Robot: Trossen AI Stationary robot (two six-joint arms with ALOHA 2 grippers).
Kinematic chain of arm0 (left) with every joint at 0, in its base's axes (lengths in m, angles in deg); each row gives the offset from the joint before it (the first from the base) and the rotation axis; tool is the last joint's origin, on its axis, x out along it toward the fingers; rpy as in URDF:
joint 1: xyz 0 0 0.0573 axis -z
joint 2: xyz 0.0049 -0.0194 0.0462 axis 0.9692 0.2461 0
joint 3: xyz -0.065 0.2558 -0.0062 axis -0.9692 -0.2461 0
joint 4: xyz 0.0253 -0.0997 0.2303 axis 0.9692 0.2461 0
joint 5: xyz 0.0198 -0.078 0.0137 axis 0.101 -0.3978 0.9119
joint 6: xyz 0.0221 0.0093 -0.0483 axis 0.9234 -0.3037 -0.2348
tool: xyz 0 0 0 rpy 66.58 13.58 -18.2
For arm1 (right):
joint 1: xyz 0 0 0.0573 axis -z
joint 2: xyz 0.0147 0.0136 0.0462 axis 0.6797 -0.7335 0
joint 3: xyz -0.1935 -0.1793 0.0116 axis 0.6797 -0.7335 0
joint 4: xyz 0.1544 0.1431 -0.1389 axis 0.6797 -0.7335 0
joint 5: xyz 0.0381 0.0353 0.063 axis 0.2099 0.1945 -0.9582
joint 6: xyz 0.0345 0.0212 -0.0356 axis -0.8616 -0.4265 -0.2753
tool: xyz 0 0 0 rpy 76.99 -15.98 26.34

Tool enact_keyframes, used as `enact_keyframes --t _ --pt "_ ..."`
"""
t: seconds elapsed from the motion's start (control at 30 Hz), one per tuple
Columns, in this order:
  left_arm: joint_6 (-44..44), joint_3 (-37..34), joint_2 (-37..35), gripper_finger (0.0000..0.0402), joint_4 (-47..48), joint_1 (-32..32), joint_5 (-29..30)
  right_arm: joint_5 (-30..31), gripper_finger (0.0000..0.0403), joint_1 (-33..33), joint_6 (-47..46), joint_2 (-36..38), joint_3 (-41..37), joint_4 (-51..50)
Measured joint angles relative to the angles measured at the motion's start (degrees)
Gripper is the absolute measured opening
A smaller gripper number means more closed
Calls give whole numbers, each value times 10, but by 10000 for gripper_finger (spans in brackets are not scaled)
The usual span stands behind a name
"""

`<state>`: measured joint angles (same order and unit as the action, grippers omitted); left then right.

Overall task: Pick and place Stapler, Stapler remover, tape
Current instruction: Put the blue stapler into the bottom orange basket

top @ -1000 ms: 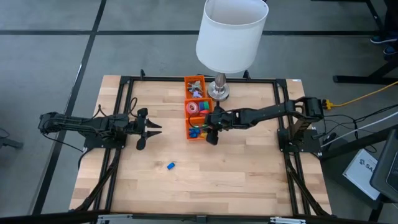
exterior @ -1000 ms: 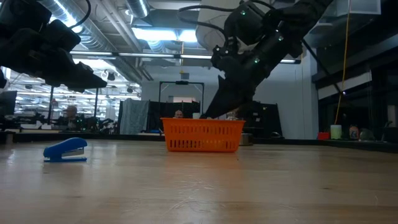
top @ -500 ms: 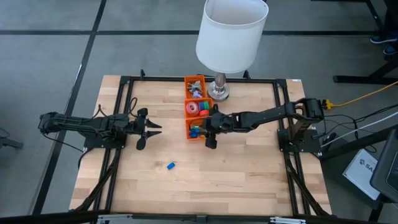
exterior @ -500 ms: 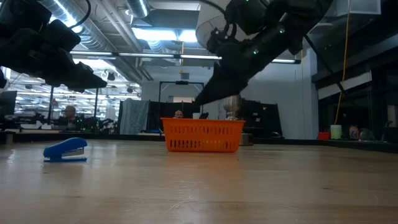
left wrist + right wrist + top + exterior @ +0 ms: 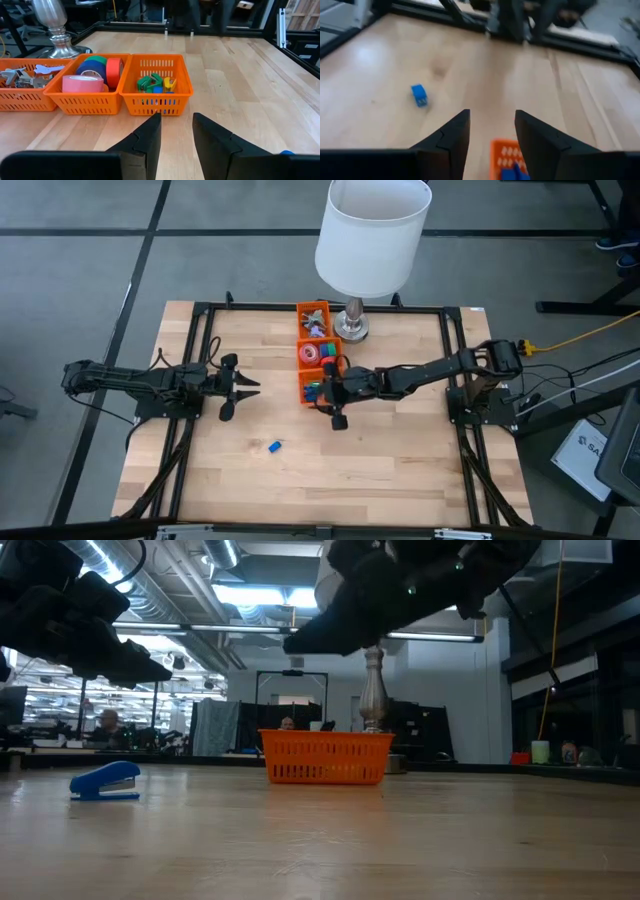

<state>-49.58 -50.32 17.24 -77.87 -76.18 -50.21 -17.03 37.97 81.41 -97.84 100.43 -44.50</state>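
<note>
Right gripper (image 5: 334, 409) lifted off orange baskets (image 5: 157, 102), fingers apart, empty; tape (image 5: 83, 83) in middle basket.

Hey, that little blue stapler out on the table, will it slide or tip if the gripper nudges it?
The small blue stapler sits low and long on the smooth wooden table, so a nudge would probably slide it rather than tip it. It looks like light plastic, so it likely shifts easily.

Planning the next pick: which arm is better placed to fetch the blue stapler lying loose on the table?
Probably right. The right claw is open, by the orange baskets, facing the blue stapler. The left claw, also open, waits about as near.
</note>
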Motion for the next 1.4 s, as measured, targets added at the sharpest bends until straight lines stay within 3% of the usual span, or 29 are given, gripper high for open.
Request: enact_keyframes --t 0.43,0.67,1.13,1.4 --pt "0 0 0 109 0 0 0 -5 245 -33 45 -74 97 -3" --pt "0 0 0 107 0 0 0 -7 247 -33 46 -146 178 -55" --pt "0 0 0 108 0 0 0 -121 247 -43 49 -276 302 -80" --pt "0 0 0 107 0 0 0 -126 247 -59 65 -327 337 -80"
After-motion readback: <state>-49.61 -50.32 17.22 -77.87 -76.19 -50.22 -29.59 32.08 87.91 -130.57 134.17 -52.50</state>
